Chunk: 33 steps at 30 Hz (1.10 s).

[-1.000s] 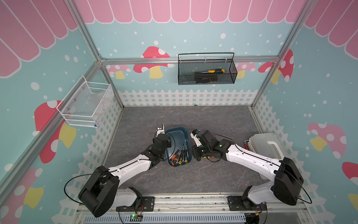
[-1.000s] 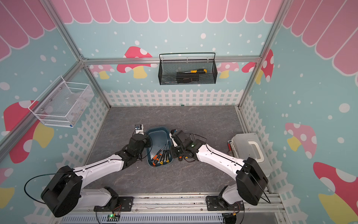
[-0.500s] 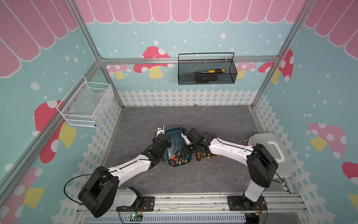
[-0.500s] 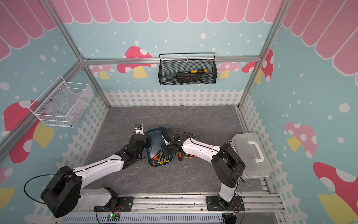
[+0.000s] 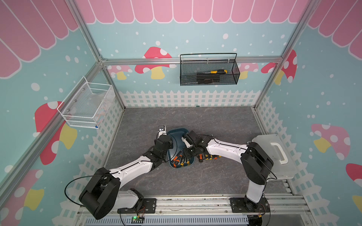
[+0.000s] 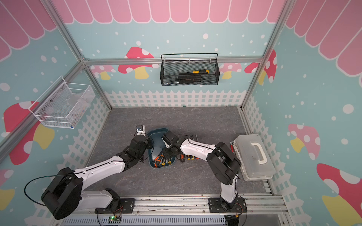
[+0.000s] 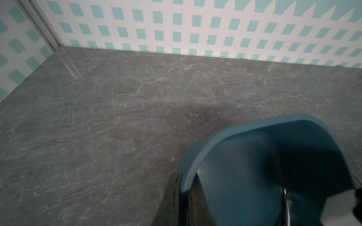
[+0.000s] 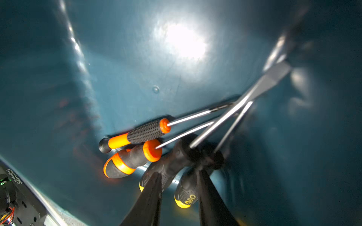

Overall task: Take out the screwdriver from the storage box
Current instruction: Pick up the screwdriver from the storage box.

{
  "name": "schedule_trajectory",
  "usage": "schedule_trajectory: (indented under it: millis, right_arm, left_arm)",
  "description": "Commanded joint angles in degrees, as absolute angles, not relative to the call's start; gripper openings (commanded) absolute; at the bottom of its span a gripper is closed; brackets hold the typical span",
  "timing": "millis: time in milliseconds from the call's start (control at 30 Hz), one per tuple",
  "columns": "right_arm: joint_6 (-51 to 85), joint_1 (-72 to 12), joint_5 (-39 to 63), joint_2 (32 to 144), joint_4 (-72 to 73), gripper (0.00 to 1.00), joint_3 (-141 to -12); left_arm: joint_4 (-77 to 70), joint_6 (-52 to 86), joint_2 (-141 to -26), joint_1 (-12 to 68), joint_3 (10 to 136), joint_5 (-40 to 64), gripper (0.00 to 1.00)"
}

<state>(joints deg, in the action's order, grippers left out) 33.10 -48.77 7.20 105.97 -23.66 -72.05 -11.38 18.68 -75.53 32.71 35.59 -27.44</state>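
Observation:
The dark teal storage box [image 5: 177, 130] [image 6: 156, 129] lies mid-table in both top views. My left gripper [image 5: 169, 144] [image 7: 185, 187] is shut on its left rim [image 7: 197, 156]. Several screwdrivers [image 5: 177, 159] [image 6: 159, 159] are heaped at the box's near end, some orange and black [image 8: 141, 133], others black and yellow [image 8: 185, 193]. My right gripper [image 5: 186, 154] [image 8: 179, 174] reaches down inside the box. It stands open, its fingers [image 8: 154, 187] straddling the black and yellow handles without clamping them.
More screwdrivers [image 5: 207, 156] [image 6: 189, 157] lie on the table right of the box, under my right forearm. A translucent white case [image 5: 274, 156] with a handle sits at the right edge. A black mesh basket [image 5: 208, 70] and a white wire basket [image 5: 86, 103] hang on the walls.
My right arm has swung left from beside the box and dipped its gripper into the box over the screwdrivers. The left gripper has kept its hold on the rim.

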Motion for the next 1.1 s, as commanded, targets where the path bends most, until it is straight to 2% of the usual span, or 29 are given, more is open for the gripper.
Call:
schedule_trajectory:
  millis: [0,733,1067]
  right_arm:
    - [33.33,-48.69,7.81,108.13,-23.29,0.34,-73.63]
    - [35.59,-45.06,8.68,114.73,-19.19,0.30,-73.54]
    - [35.38,-44.56,8.52,114.74,-19.31,0.12,-74.00]
  left_arm:
    - [-12.02,17.58,-74.49,32.52,34.68,-28.92,0.00]
    - [-11.93,17.67,-74.17,32.61,34.36,-29.00,0.00]
    - [-11.95,17.67,-74.23,32.56,34.19,-29.18,0.00]
